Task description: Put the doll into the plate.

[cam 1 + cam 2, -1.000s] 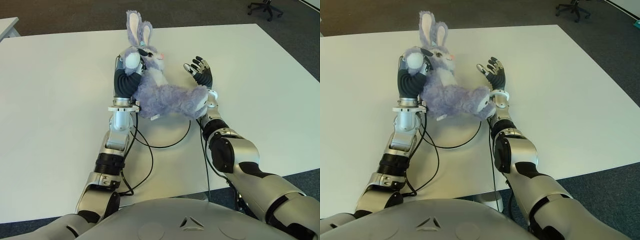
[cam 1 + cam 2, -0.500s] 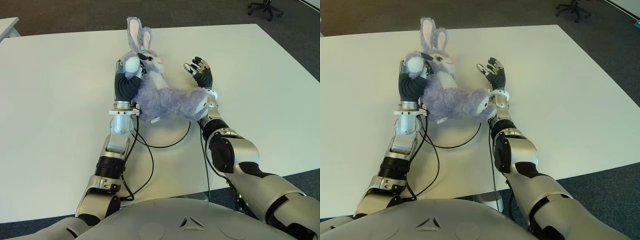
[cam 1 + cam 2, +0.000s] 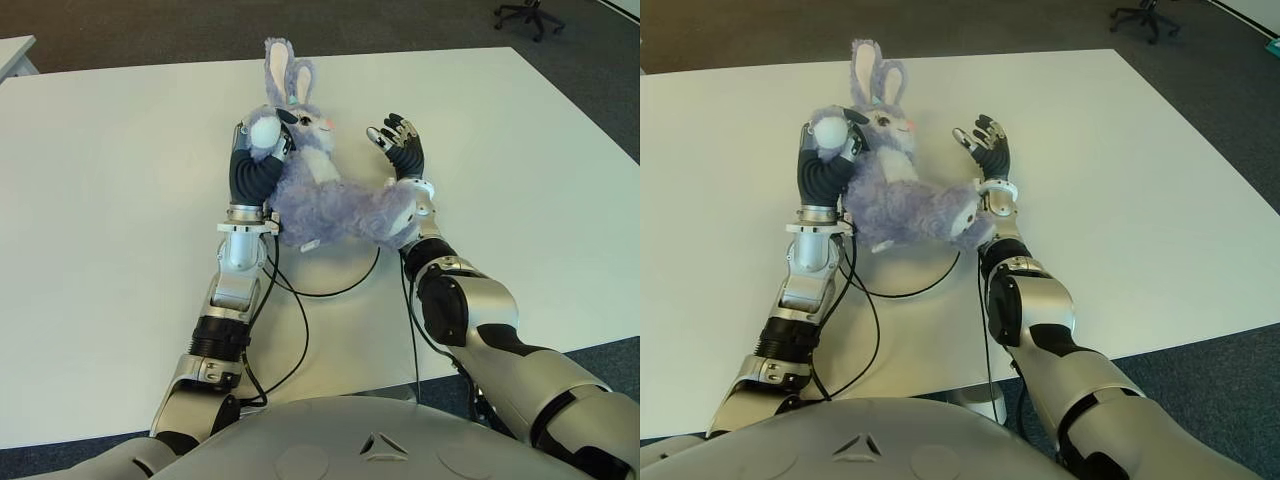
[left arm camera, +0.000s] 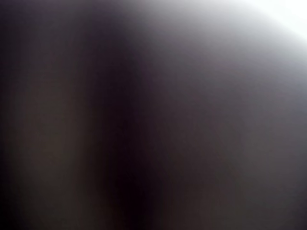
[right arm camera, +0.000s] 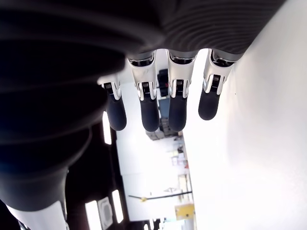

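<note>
Doll [image 3: 318, 180] lower, w/ left robot hand [image 3: 258, 150].

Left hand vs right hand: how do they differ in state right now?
The left hand is curled around the purple rabbit doll, gripping it at its paw; the right hand holds nothing, fingers spread and pointing up. The doll's body leans against the left hand, while its foot end lies by the right wrist. Both are raised above the white table.

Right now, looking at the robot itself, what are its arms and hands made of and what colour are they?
Both arms are glossy silver shells with black joints. The left hand has a ribbed black rubbery wrist cuff above a silver collar; the right hand has black, silver-jointed fingers. Thin black cables loop from the arms over the white table.
</note>
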Controlling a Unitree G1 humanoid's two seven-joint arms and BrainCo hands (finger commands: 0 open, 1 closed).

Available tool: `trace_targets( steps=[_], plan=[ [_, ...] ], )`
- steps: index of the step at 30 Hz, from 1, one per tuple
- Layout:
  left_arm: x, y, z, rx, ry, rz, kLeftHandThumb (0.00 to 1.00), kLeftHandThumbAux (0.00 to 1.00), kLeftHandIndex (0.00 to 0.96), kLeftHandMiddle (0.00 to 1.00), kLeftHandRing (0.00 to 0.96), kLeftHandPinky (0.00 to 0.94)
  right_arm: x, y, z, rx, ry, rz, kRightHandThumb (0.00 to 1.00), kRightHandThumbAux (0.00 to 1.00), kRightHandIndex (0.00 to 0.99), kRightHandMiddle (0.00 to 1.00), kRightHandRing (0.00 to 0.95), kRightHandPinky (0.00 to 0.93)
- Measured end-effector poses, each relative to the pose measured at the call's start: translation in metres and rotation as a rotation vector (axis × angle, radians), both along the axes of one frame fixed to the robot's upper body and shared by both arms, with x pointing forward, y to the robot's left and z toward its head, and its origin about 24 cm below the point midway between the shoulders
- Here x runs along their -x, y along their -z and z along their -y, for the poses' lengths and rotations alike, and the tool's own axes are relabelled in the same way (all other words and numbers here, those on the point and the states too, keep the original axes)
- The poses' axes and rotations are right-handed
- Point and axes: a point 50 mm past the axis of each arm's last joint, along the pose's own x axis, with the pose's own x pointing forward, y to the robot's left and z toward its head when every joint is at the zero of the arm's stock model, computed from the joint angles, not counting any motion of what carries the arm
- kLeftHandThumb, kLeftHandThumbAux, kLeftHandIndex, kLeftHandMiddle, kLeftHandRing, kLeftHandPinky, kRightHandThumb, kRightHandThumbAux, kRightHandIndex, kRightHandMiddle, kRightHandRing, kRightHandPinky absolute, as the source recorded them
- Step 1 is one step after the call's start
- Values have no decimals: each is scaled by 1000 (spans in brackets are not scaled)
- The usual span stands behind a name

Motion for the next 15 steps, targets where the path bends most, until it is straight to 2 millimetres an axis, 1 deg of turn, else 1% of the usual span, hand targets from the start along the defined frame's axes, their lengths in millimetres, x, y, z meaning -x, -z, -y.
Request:
trace_targets(
  steps=[8,15],
  plan=[
    [2,0,2,-7,11,4,728,697,444,841,842,843,0,0,-1,-2,-2,0,67,754,194,191,164,147],
    [5,-3,5,-14,45,-2,729,696,444,840,844,844,0,0,-2,-3,-4,0,59,742,162,172,153,145]
  ],
)
